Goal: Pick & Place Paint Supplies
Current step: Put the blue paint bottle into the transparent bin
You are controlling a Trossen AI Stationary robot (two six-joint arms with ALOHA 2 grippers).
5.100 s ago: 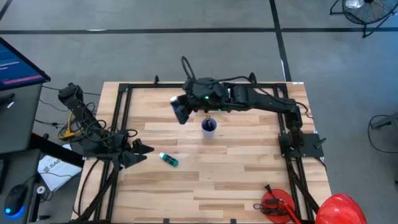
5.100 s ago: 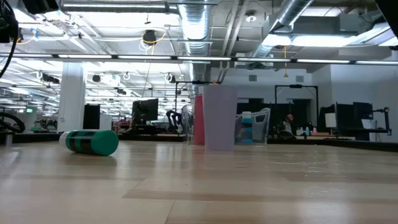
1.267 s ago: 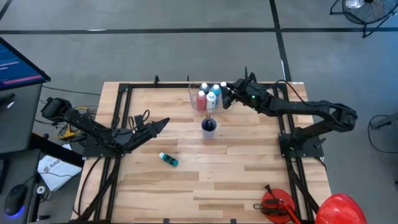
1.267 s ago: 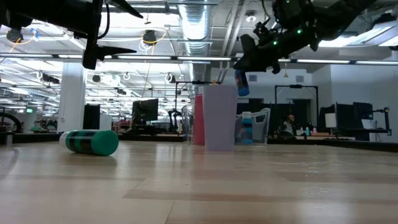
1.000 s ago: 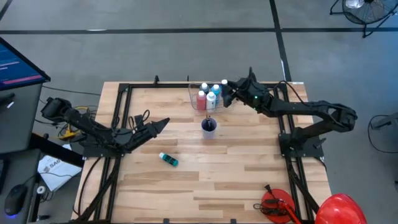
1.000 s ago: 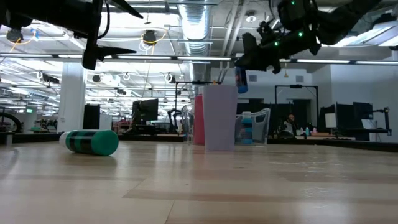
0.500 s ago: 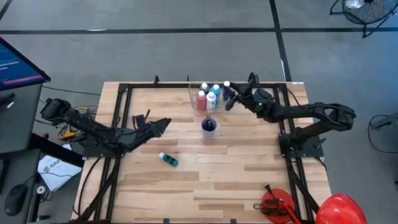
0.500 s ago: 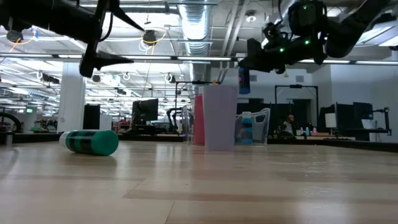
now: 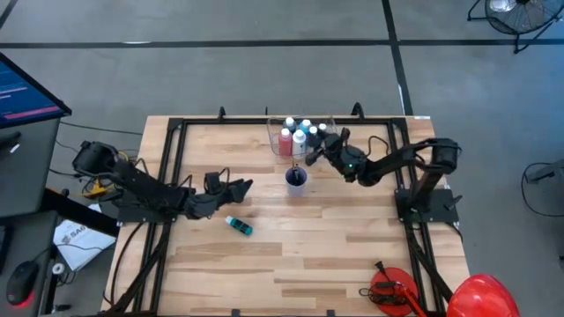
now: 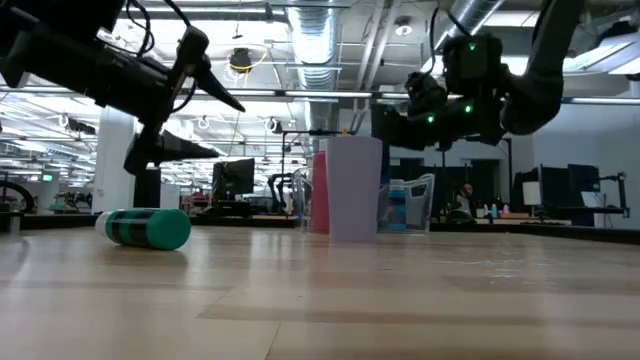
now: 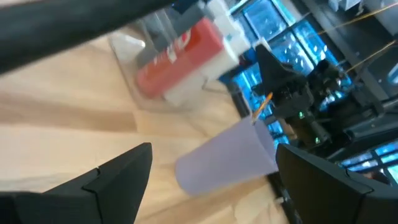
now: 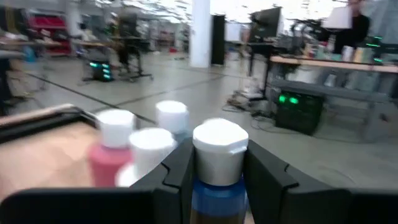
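Note:
My right gripper (image 9: 317, 148) hovers at the near right corner of the clear tub (image 9: 275, 141), shut on a blue white-capped paint bottle (image 12: 218, 186). Red and other white-capped bottles (image 12: 115, 152) stand upright in the tub. A teal paint bottle (image 9: 239, 226) lies on its side on the table. My left gripper (image 9: 231, 185) hangs open above the table, just up and left of the teal bottle, touching nothing. In the low view it (image 10: 225, 130) slants downward. The left wrist view looks past its fingers at the cup and the tub. My right gripper pinches the blue bottle between its two fingers (image 12: 178, 177), which stand on either side of its shoulder (image 12: 217, 194) just below the white cap (image 12: 220, 144). The fingers come in about level from the table's right. The bottle is upright and lifted clear.
A small blue-purple cup (image 9: 296, 179) with a brush in it stands just near of the tub, between the two grippers. Black frame rails (image 9: 173, 150) run along the table's left and right sides. A red object (image 9: 392, 291) sits at the near right corner.
My right gripper has carried the blue bottle down and to the right, from left of the cup to the tub's near right corner. My left gripper has moved right and toward the far edge and has tipped downward, closer to the teal bottle.

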